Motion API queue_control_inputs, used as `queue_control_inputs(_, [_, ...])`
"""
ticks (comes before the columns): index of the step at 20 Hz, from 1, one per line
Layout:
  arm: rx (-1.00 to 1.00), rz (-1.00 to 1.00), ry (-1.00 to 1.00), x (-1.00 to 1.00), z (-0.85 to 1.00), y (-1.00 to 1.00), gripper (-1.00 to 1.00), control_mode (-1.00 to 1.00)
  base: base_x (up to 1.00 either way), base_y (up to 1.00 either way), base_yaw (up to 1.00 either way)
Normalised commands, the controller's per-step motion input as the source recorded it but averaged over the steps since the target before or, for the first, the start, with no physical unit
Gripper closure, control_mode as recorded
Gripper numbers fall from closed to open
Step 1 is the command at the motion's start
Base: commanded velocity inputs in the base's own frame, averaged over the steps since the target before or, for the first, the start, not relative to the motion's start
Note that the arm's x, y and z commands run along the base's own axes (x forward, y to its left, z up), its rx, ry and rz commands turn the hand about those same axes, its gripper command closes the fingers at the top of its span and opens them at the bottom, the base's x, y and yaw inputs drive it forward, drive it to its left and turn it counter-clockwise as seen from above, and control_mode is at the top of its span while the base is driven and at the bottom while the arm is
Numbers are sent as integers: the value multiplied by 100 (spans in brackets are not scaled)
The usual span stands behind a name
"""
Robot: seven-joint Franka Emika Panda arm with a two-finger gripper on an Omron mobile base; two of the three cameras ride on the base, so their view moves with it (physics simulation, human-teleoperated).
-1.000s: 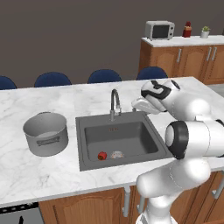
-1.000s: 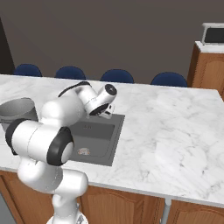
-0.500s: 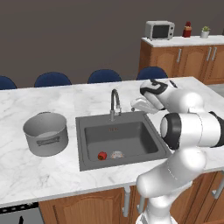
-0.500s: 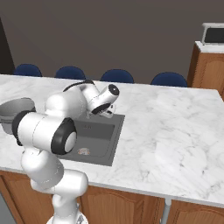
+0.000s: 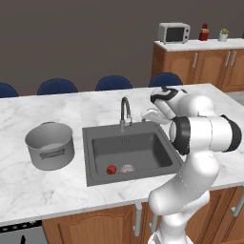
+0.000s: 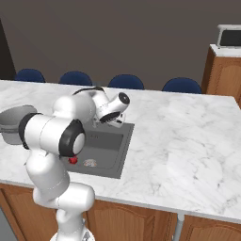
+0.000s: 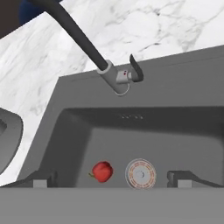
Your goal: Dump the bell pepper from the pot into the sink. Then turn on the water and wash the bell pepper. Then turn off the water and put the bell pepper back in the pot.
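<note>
**Hand swung in toward the faucet; pepper already down in the basin**

Since a second ago the arm has folded tighter, carrying the gripper (image 7: 112, 179) leftward to the sink's (image 5: 90, 157) right back corner. Jaws spread wide, nothing held.

Bell pepper (image 7: 102, 171) lies on the basin floor, just beside the drain (image 7: 140, 173). Pot (image 5: 49, 145) stands upright on the counter left of the sink.

Faucet (image 7: 78, 37): its small lever (image 7: 136, 69) sits ahead of the hand, beyond the pepper at the base of the spout. Probably the next reach, for water.

Red bell pepper (image 5: 111, 169) beside drain in dark sink (image 5: 97, 176), grey pot (image 5: 49, 145) upright on counter
</note>
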Motion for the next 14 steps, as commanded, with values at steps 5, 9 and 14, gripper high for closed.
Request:
queue_control_inputs(5, [1,2,-1,19,-14,9,-100,-100,0,0,0])
queue_control_inputs(9, [3,0,0,26,-12,11,-100,-100,0,0,0])
queue_control_inputs(14, [5,0,0,30,-12,2,-100,-100,0,0,0])
